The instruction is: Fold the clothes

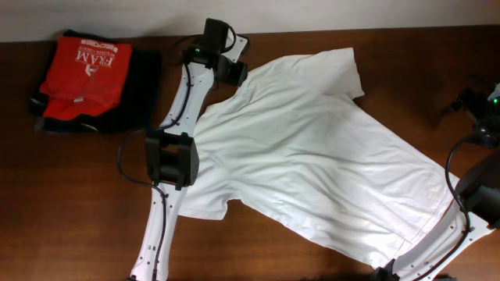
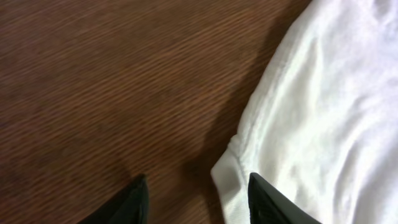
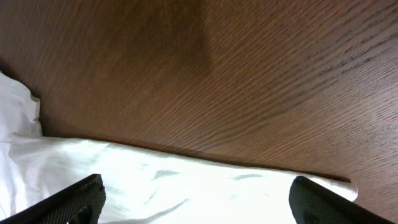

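Note:
The white T-shirt (image 1: 312, 156) lies spread flat across the table's middle and right, with no graphic showing. My left gripper (image 1: 228, 69) is open at the shirt's back left edge. In the left wrist view (image 2: 198, 200) a seamed fabric corner (image 2: 231, 180) lies between the fingers, with one finger over cloth and the other over bare wood. My right gripper (image 1: 467, 100) is at the far right. It is wide open (image 3: 196, 199) above the shirt's straight edge (image 3: 186, 180) and touches nothing. An end corner of the edge shows at the right (image 3: 345, 186).
A red shirt with white "FRAM" lettering (image 1: 86, 66) lies on dark folded garments (image 1: 144, 97) at the back left. My left arm (image 1: 172, 160) crosses the shirt's left side. Bare brown wood (image 1: 70, 203) shows at the front left.

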Action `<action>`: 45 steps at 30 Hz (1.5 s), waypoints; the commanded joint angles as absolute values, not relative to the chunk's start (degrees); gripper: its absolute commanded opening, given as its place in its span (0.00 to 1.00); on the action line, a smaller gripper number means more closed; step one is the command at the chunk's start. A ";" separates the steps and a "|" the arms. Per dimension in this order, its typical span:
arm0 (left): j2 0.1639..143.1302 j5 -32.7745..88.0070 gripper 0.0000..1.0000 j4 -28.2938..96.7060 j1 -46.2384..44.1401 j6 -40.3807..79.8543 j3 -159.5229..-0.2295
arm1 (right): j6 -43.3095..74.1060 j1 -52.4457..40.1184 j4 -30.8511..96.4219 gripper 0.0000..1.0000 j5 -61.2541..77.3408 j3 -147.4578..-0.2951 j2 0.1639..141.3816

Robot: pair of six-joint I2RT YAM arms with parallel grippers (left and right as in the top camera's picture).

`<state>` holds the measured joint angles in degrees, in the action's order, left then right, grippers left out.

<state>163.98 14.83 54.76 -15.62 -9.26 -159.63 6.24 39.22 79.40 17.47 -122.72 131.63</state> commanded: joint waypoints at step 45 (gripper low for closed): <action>100.60 6.15 0.99 96.68 -8.62 11.09 -179.78 | 4.95 37.69 85.62 0.69 19.57 -122.89 131.09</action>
